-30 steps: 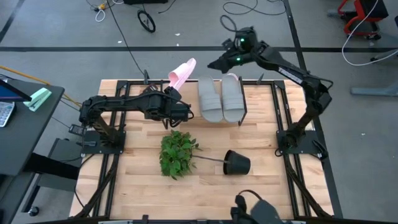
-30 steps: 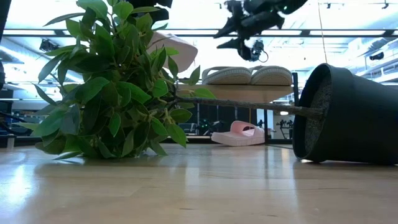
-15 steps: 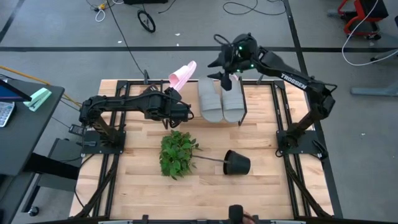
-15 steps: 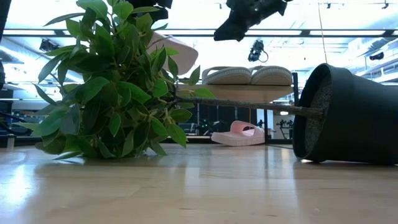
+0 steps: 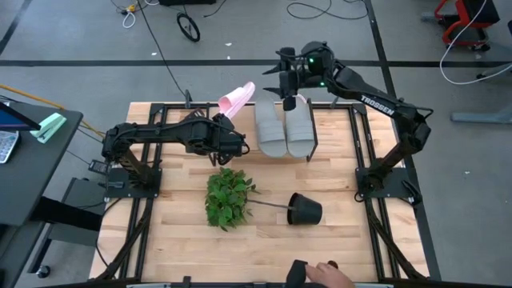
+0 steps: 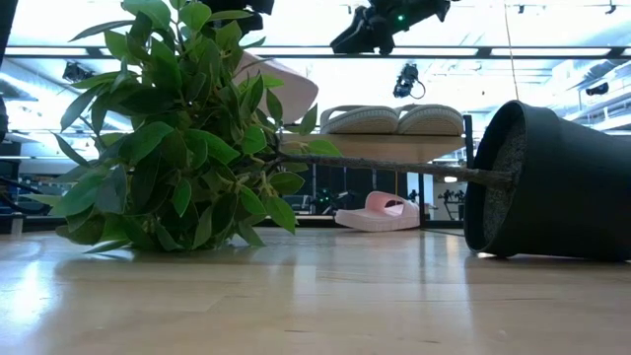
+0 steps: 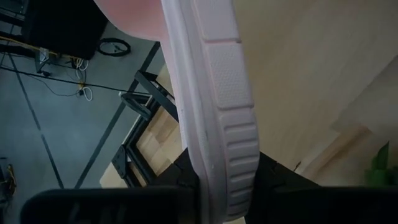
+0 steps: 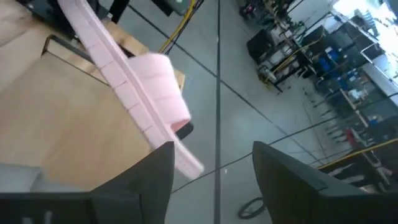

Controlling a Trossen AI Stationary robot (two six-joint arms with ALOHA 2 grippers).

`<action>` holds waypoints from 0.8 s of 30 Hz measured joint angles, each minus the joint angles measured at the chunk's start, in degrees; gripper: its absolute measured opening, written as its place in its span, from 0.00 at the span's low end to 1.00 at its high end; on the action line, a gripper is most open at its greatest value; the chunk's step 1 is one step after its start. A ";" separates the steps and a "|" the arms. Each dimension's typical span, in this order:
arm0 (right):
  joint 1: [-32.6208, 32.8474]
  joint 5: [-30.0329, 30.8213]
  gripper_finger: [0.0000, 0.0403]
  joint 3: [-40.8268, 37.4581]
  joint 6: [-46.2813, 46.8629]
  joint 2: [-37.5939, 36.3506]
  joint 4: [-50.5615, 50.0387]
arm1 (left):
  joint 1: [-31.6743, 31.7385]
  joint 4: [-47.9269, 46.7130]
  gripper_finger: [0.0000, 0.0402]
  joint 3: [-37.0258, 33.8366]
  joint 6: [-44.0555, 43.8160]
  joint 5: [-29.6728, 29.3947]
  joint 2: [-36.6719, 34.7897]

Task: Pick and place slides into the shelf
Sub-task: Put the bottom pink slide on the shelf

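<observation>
Pink slide (image 5: 237,98) being held up by clamped left gripper (image 5: 226,122) | right gripper (image 5: 282,78) hovering open, empty, at 12 o'clock over shelf (image 5: 312,136) | plant pot (image 5: 305,210) lying on wooden table (image 5: 336,248)

Bright, even overhead light fills the room. Glare washes out the ceiling seen from table height. Between the left gripper's (image 7: 224,208) jaws, the pink slide (image 7: 217,93) looms close and soft-focused.

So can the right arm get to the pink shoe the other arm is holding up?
Probably yes. The right gripper is open and hangs near the raised pink slide, with only air between them. The left gripper grips its lower end.
</observation>
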 joint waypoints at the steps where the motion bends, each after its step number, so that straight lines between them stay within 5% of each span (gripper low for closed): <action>1: 0.00 -0.05 0.55 0.00 -0.04 0.21 0.10 | 0.00 0.00 0.17 0.00 0.13 0.02 0.00; 13: 0.00 4.09 0.55 0.00 0.61 7.45 2.85 | 0.20 0.00 0.17 0.00 1.87 0.06 0.00; 24: 0.00 1.95 0.55 0.00 -0.66 8.37 4.94 | 0.50 0.00 0.17 0.00 3.27 0.05 0.00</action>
